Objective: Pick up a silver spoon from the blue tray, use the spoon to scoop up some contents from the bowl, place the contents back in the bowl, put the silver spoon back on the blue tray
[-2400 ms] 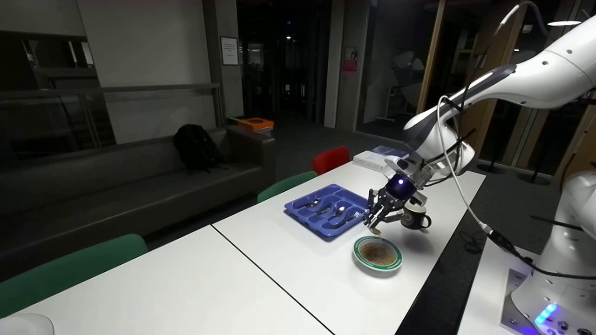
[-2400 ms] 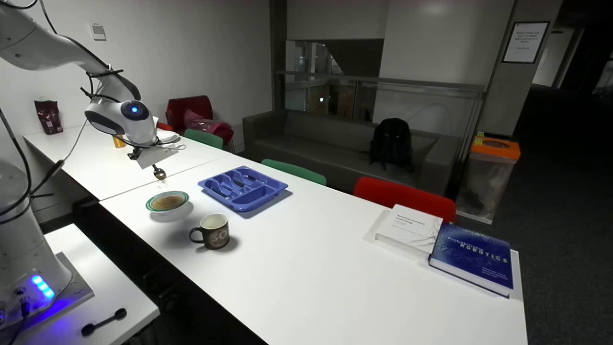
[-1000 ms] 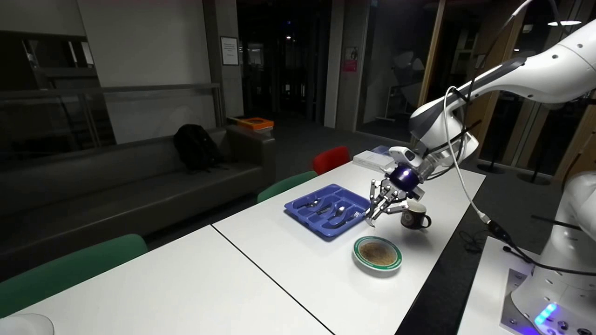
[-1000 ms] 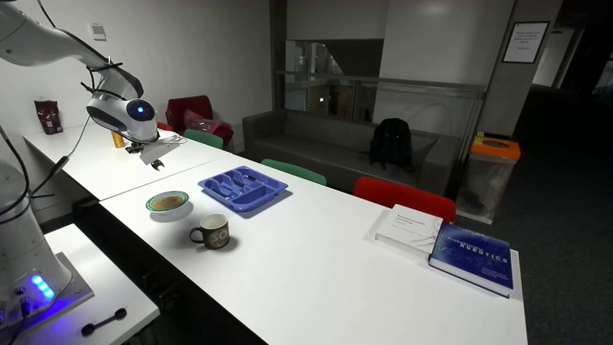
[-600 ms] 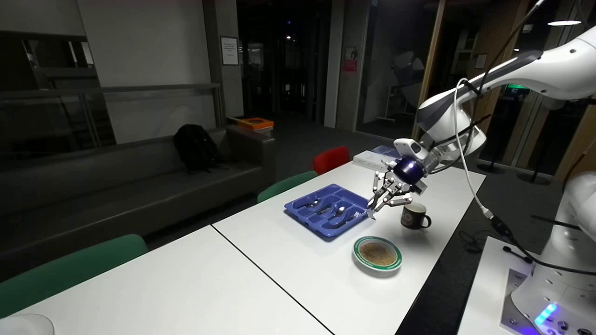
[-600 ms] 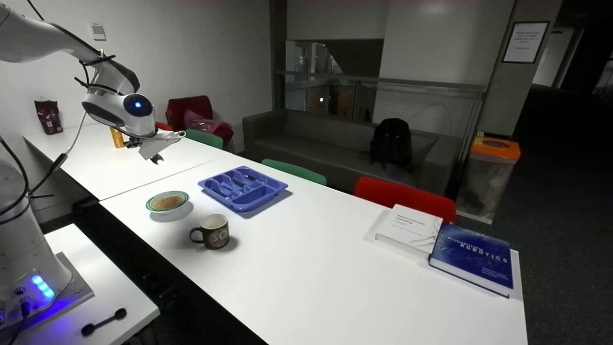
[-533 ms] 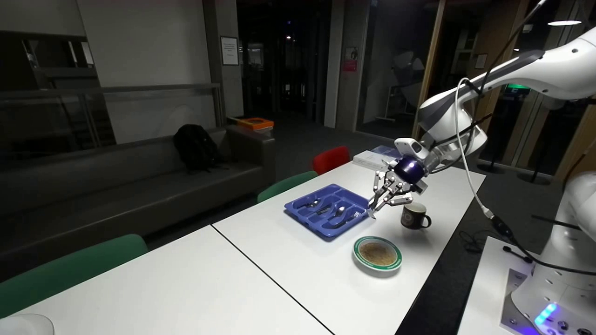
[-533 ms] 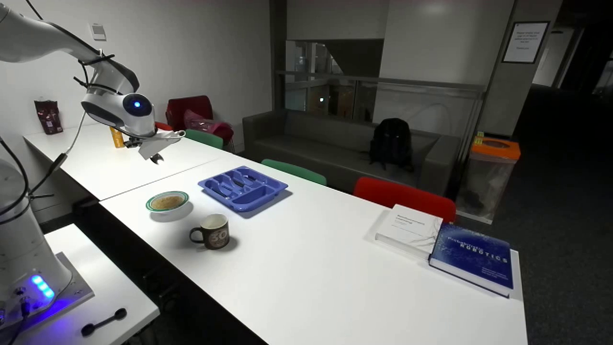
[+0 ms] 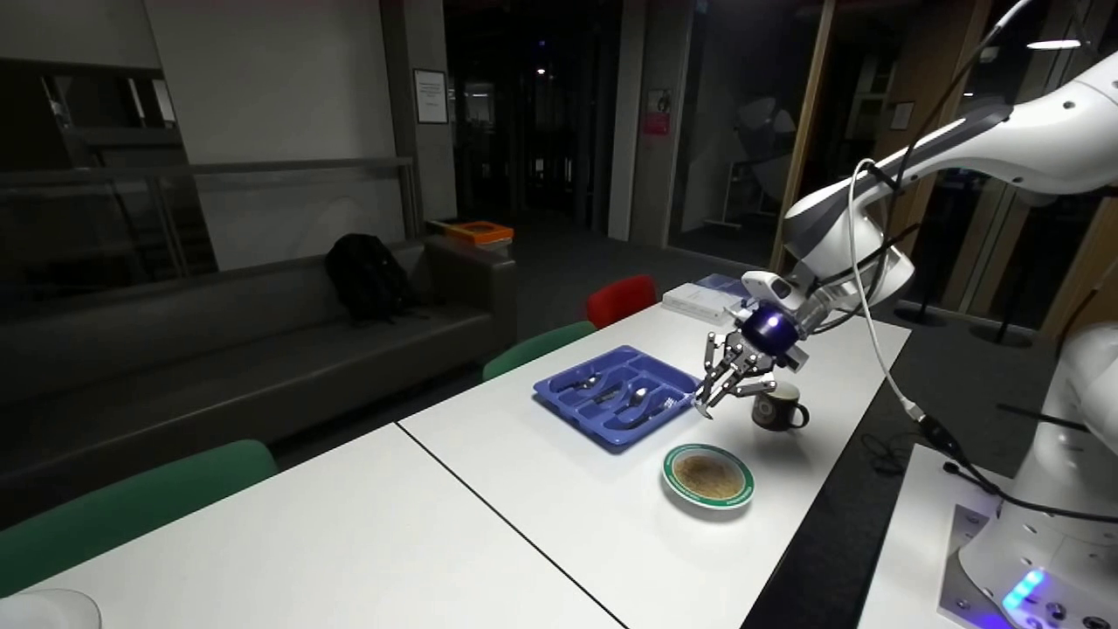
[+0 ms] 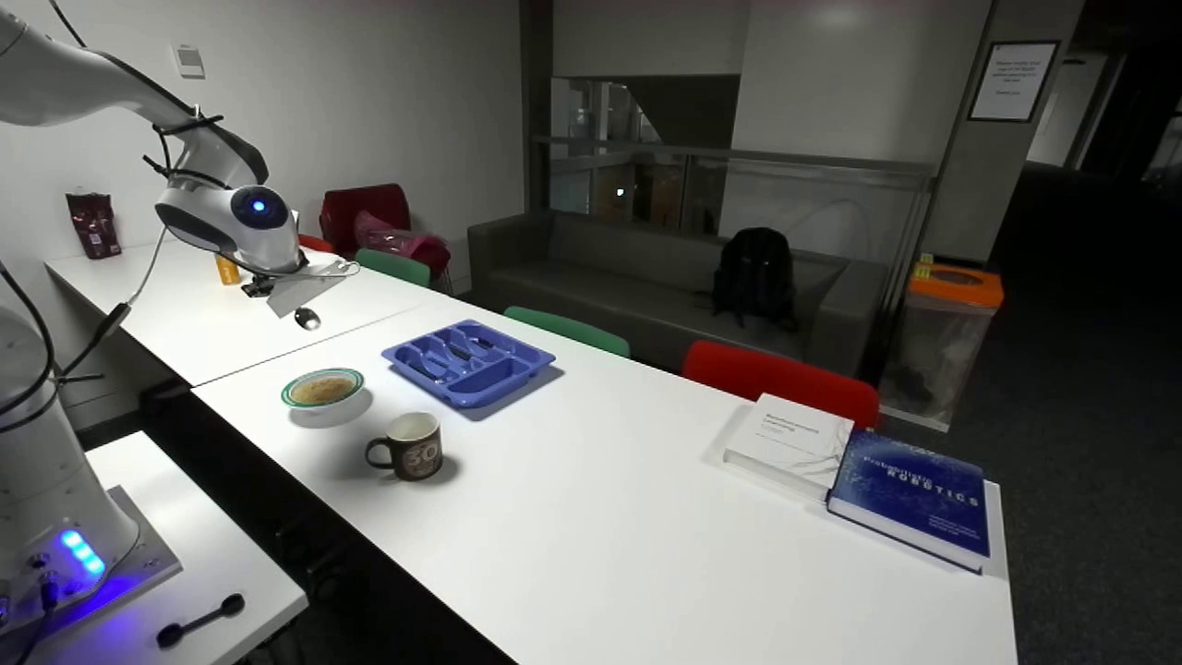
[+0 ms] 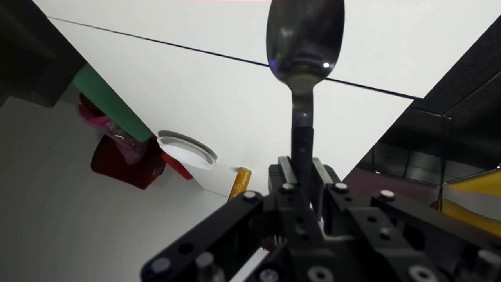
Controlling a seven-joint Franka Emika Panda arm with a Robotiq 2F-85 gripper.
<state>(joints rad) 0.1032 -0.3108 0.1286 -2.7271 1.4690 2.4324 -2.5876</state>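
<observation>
My gripper [image 11: 302, 172] is clenched on the spoon [image 11: 305, 43]: in the wrist view its dark handle is pinched between the two fingers [image 11: 287, 171], and the head juts out past their tips. That head shows me shiny dark metal; whether I am looking at its hollow side or its back, I cannot tell. From both exterior views I read the spoon as hanging in the air over the bowl [image 9: 714, 503], apart from it. The bowl sits upright on the table [image 10: 591, 536], green around its rim, with the contents [image 9: 707, 477] lying inside as a tan round patch.

The tray [image 10: 488, 378] is near the bowl but apart from it, on the side towards the sofa [image 10: 637, 254], and cutlery [image 9: 638, 397] lies in several of its compartments. The mug [image 10: 417, 458] stands upright near the bowl too, with table showing between the two. Well apart from the bowl, on the mug's side of it, a white book [image 10: 790, 439] and a blue book [image 10: 910, 499] lie next to each other at the table's end. Opposite them, across the seam [image 11: 203, 51] from the bowl, the wrist view gives me white dishes [image 11: 186, 152] and an orange can [image 11: 240, 181], the can partly hidden by my gripper. Well beyond the bowl, a backpack [image 10: 757, 277] rests on the sofa.
</observation>
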